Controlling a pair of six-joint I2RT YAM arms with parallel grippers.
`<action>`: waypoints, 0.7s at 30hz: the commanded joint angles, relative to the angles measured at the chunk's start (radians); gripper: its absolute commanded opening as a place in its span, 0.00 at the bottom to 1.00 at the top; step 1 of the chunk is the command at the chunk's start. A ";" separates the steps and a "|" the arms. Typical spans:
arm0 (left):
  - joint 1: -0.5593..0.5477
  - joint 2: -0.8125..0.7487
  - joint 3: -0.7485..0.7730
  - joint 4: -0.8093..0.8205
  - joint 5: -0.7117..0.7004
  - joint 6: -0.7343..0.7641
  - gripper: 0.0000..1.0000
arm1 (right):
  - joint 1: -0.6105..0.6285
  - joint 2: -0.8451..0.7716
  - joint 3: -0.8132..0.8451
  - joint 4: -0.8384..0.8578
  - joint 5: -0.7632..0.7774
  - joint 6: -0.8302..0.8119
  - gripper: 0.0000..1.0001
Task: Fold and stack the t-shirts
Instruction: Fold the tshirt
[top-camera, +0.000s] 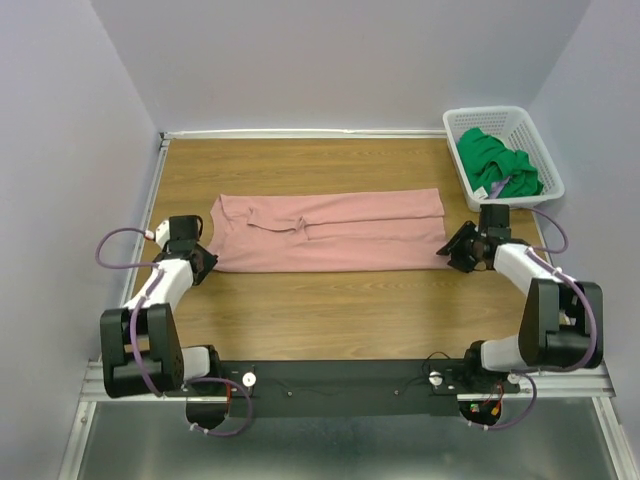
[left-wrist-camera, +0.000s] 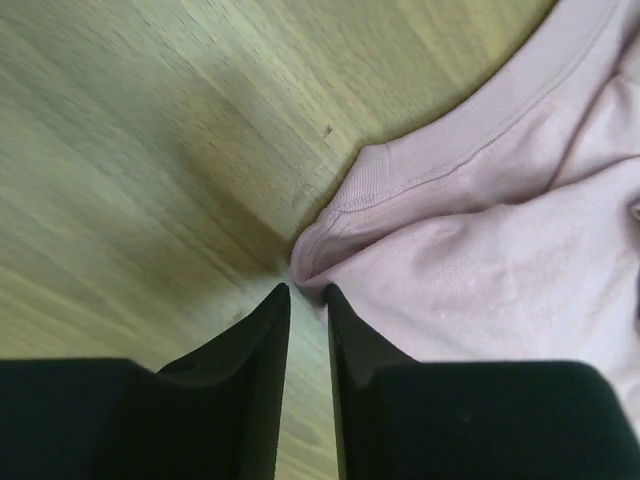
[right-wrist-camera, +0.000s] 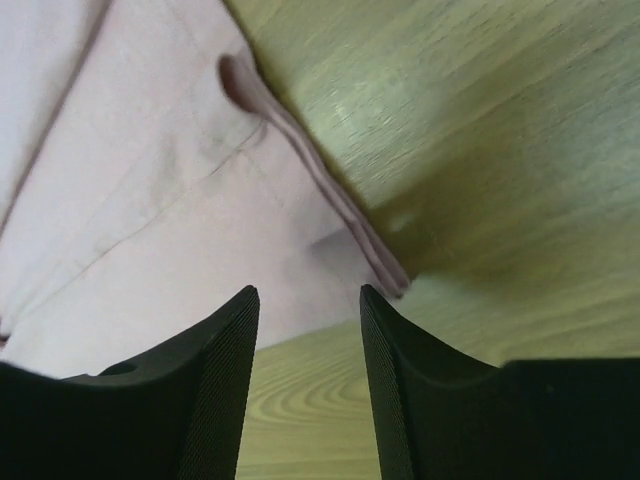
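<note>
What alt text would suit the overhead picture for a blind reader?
A pink t-shirt, folded into a strip, lies across a wooden table, the left claw and right claw at its ends. A green t-shirt sits in a white basket.

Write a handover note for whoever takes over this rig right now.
Left tool: jaws nearly closed at the left end of the pink t-shirt; grip unconfirmed. Right tool: open, at its right near corner.
The pink t-shirt lies as a long band on the table; the green t-shirt is crumpled in the basket.
Done: apparently a lengthwise fold. Left: fold it crosswise, fold the green one, stack.
</note>
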 joint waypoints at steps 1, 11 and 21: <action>0.012 -0.123 0.024 -0.065 -0.019 0.030 0.56 | 0.022 -0.108 0.025 -0.092 0.016 -0.065 0.55; -0.103 -0.256 0.140 -0.108 0.023 0.042 0.82 | 0.501 0.109 0.379 -0.057 0.097 -0.335 0.87; -0.272 0.014 0.180 0.065 0.030 -0.001 0.63 | 0.809 0.525 0.868 -0.040 0.181 -0.661 1.00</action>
